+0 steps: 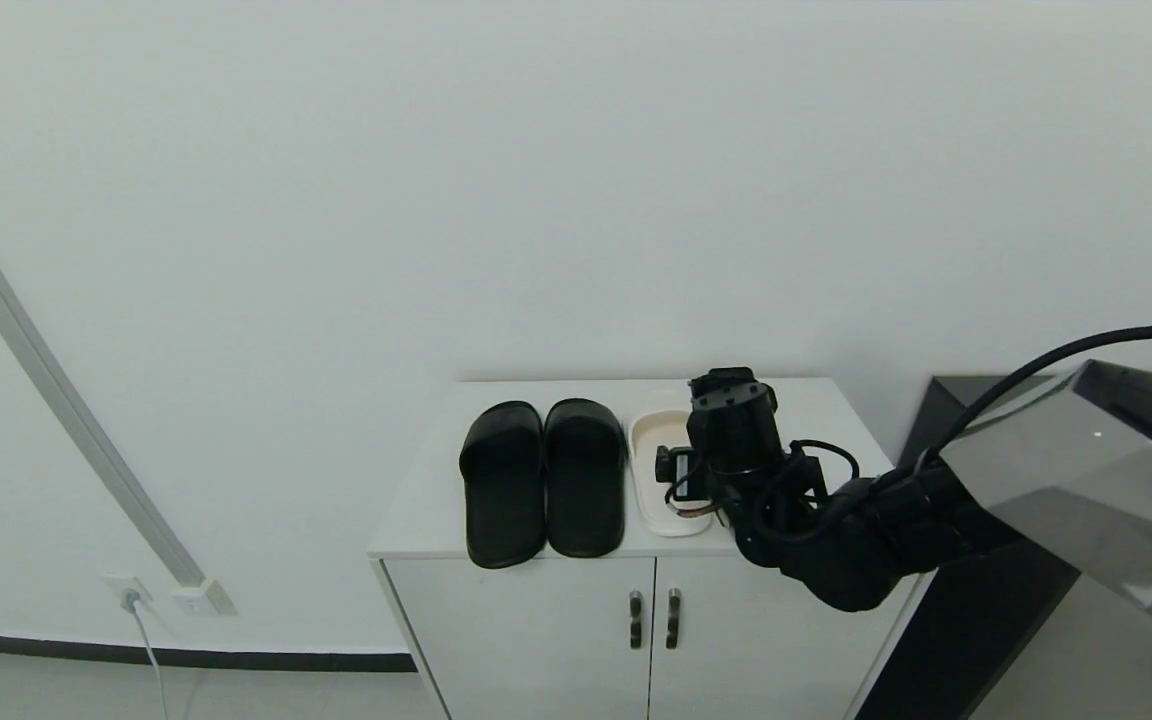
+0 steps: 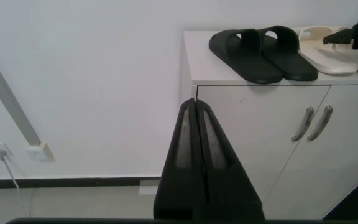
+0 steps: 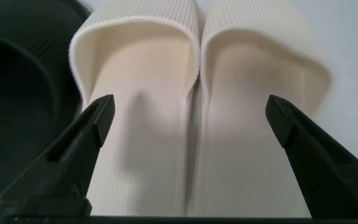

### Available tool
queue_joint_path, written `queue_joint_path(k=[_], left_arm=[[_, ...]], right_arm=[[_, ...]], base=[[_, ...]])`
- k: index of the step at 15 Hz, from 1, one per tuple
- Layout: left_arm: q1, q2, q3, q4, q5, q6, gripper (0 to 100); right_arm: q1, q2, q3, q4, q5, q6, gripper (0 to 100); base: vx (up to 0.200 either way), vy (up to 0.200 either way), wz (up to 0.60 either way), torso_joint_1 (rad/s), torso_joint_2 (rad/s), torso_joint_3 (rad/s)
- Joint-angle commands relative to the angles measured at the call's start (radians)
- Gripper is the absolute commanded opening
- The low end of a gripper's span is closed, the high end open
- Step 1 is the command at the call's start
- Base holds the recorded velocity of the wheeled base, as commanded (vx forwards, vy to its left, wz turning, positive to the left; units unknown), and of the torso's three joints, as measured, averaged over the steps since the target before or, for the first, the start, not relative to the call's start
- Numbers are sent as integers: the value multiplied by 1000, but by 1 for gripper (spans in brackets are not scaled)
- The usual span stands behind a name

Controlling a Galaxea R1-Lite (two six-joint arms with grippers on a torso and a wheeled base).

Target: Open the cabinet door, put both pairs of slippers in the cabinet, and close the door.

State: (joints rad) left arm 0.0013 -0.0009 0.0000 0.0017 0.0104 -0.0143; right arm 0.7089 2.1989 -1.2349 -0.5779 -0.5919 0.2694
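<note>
- The cabinet [image 1: 526, 640] was white and stood against a white wall.
- Its two doors were shut, so its contents could not be told.
- Two slim vertical handles [image 1: 654, 618] sat side by side where the doors met.
- Both pairs of slippers lay on the cabinet top [image 1: 421, 505], outside the cabinet.
- The black slippers [image 1: 543, 480] lay side by side, touching, near the middle of the top. They ran from near the back to the front edge.
- Each black slipper was a plain slide with a broad strap over the foot.
- The white slippers [image 3: 194, 93] lay just to the right of the black pair, also side by side and touching.
- They were cream, finely ribbed slides, and their broad straps formed two arched openings.
- In the head view the right arm covered most of the white pair.
- The right pincer [image 3: 190, 106] hung just above the white slippers. Its fingers [image 3: 92, 134] were spread wide, one over each slipper, and it held nothing.
- The left pincer [image 2: 196, 104] was low, a little above the level of the cabinet top and off the cabinet's left front corner, well apart from the slippers. Its fingers were pressed fully together and held nothing.
- A wall socket [image 1: 128, 592] with a plugged-in cable sat low on the wall, left of the cabinet.
</note>
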Motion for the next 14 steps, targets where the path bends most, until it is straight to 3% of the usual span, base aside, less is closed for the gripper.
queue_joint_path(k=[1,10,11,14], left_arm=[[0,1,0,0,0,-1,0],[0,1,0,0,-1,-1,0],[0,1,0,0,0,-1,0],[0,1,0,0,-1,-3,0]], right_arm=[[-22,68,-61,-2,1,-16,100],[-82,162,-210,-7,78,-62,100],[-82,165,-213,-8,78,-64,0],[-83,182,-222,-20,80,-65,0]], base=[[0,0,0,0,0,0],[0,0,0,0,0,0],[0,0,0,0,0,0],[0,0,0,0,0,0]])
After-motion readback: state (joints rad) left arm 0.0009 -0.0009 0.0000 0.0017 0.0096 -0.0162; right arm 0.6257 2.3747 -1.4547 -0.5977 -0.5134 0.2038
